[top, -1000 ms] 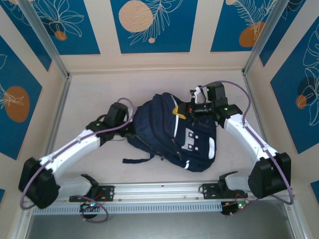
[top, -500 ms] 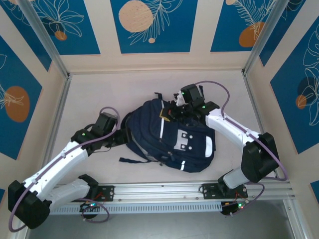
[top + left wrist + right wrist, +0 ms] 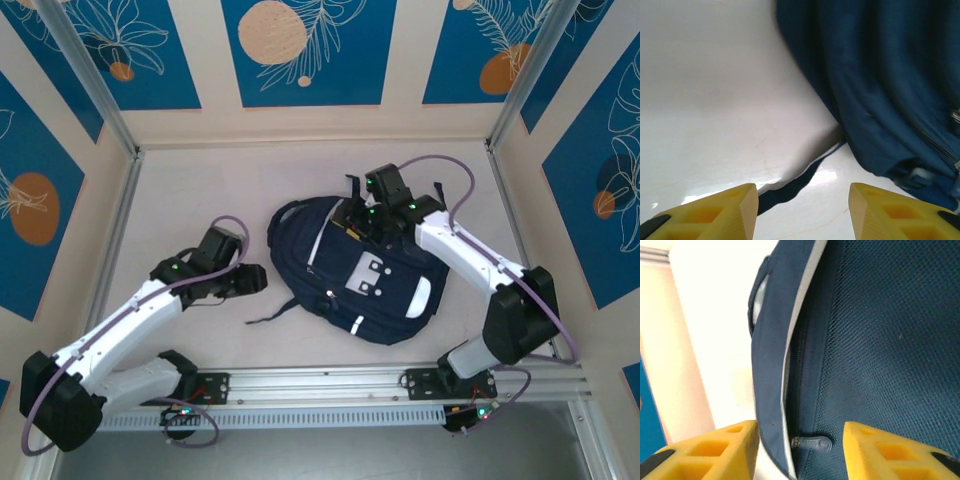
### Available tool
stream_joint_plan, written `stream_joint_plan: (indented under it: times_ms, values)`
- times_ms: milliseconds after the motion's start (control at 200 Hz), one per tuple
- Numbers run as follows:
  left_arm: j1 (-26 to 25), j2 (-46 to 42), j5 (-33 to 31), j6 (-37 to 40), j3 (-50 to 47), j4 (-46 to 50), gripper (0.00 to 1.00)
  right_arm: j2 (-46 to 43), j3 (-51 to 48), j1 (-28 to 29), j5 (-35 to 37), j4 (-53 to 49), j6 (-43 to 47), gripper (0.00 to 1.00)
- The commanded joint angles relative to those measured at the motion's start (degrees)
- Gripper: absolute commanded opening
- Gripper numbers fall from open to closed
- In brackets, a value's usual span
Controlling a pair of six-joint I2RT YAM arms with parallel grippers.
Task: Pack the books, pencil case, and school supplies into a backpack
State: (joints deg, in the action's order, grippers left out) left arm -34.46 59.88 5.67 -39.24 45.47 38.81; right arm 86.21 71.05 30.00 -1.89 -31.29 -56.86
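The dark navy backpack lies flat mid-table, its white dotted patch facing up. My left gripper rests just left of it, open with nothing between the yellow fingers. In the left wrist view the gripper hovers over bare table, with the backpack ahead on the right. My right gripper is over the pack's far top end. In the right wrist view that gripper stands open astride the closed zipper seam, and the grey zipper pull lies untouched between the fingers. The books, pencil case and school supplies are out of view.
A loose dark strap trails from the pack's near left side toward my left gripper, and the strap lies below the left fingers. An aluminium rail lines the near edge. Walls and corner posts close in the table.
The right gripper has gone from shut to open at the pack's top. The backpack has turned and slid right. The left gripper has come away from its left edge and narrowed slightly.
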Motion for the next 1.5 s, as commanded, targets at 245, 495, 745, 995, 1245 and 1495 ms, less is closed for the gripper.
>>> stream_joint_plan:
  times_ms: [245, 495, 745, 995, 1245, 1495]
  values:
    - [-18.49, 8.19, -3.56, -4.72, -3.83, -11.52, 0.57, -4.74, 2.35, 4.44, 7.97, -16.51, 6.62, 0.38]
    - [-17.91, -6.38, -23.71, -11.57, -6.38, -0.03, 0.50, 2.27, 8.86, 12.43, 9.98, -23.64, 17.24, 0.55]
    - [-15.95, -18.57, -25.90, -17.11, -10.76, 6.40, 0.47, 12.54, 12.51, 15.44, 4.27, -19.96, 10.56, 0.55]
    - [-15.95, -20.41, -21.64, -17.63, -12.49, 5.62, 0.46, 15.15, 9.36, 13.43, -1.19, -5.34, 5.67, 0.42]
    - [-15.90, -22.08, -19.70, -18.01, -14.07, 4.51, 0.45, 14.80, 4.11, 10.88, -5.17, 2.64, 1.33, 0.34]
    - [-16.01, -17.70, -14.67, -15.34, -14.07, -2.32, 0.47, 14.78, -0.04, 10.18, -11.64, 8.79, -0.81, 0.00]
